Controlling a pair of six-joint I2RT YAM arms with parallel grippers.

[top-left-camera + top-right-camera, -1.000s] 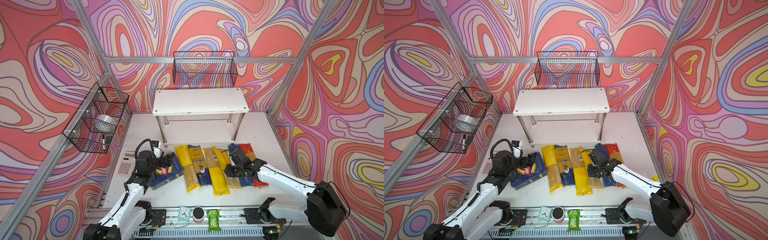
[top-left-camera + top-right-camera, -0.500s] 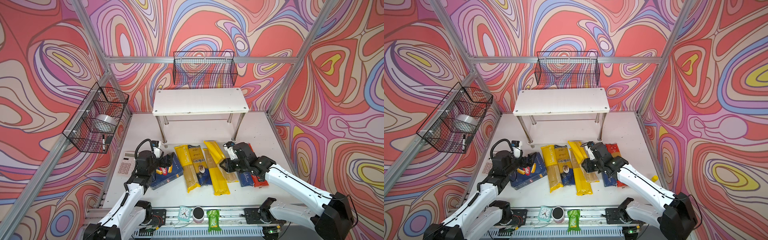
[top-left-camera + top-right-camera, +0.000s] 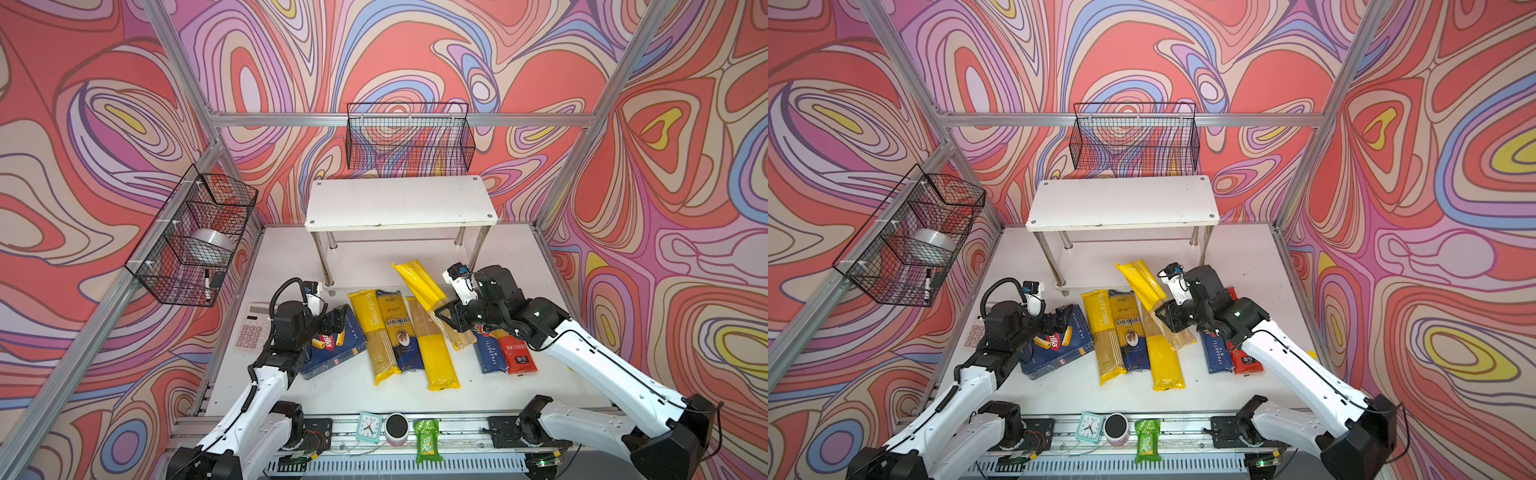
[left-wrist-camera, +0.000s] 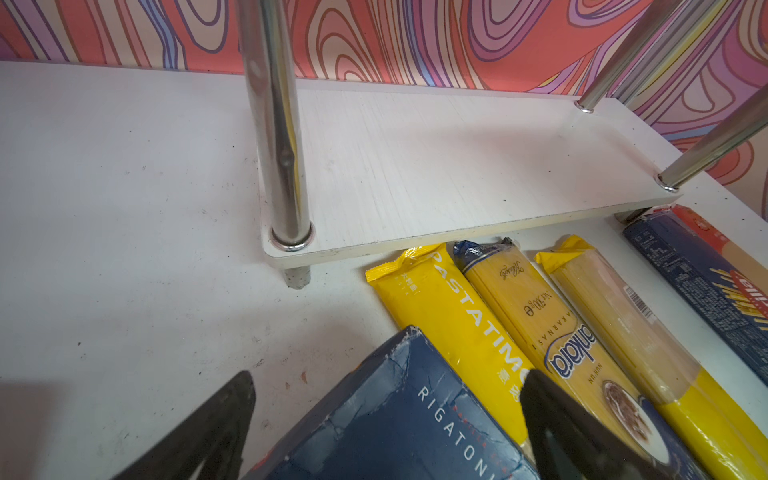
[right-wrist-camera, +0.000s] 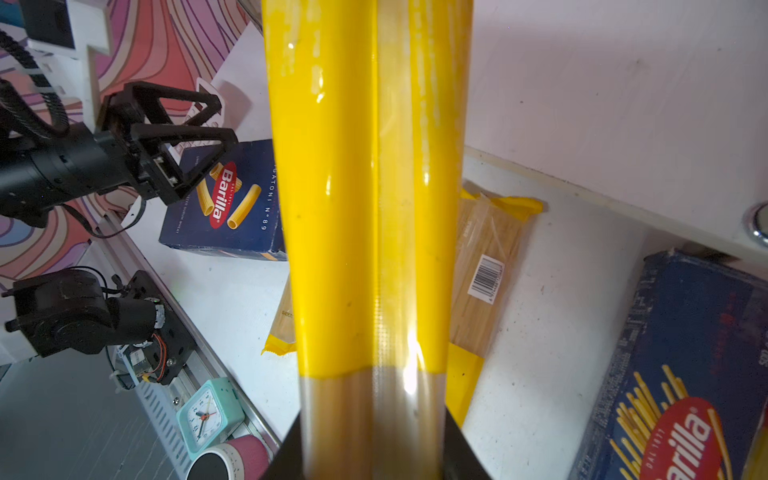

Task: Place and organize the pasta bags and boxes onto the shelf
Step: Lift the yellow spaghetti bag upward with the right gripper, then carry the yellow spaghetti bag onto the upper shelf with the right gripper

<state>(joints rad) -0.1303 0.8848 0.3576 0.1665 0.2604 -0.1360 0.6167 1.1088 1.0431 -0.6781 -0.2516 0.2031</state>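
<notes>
1. The right arm covers the far ends of the spaghetti box [image 3: 490,353] and the red bag [image 3: 516,355]. The left arm covers a corner of the rigatoni box [image 3: 334,349] and part of a calculator [image 3: 250,330].
2. In both top views most of the shelf's lower board [image 4: 457,166] is in sight, and it shows plainly in the left wrist view too.
3. The raised bag [image 5: 365,208] runs down the middle of the right wrist view. In a top view the right gripper [image 3: 451,320] is clamped on its clear part, and its yellow end points between the shelf's front legs. Its height above the table [image 3: 515,253] cannot be told.
4. The left gripper [image 3: 337,316] has its jaws apart on either side of the rigatoni box's corner. Whether they touch it is unclear.
5. There are two boxes and five bags. One bag is held, and four lie flat in a row: the Pastatime bag [image 3: 370,328], the blue-and-gold bag [image 3: 399,336], the barcode bag [image 3: 434,361] and the red bag.
6. The far bag ends sit just beside the lower board's front edge. The raised bag crosses over the barcode bag. Open tabletop lies on both sides of the shelf.
</notes>
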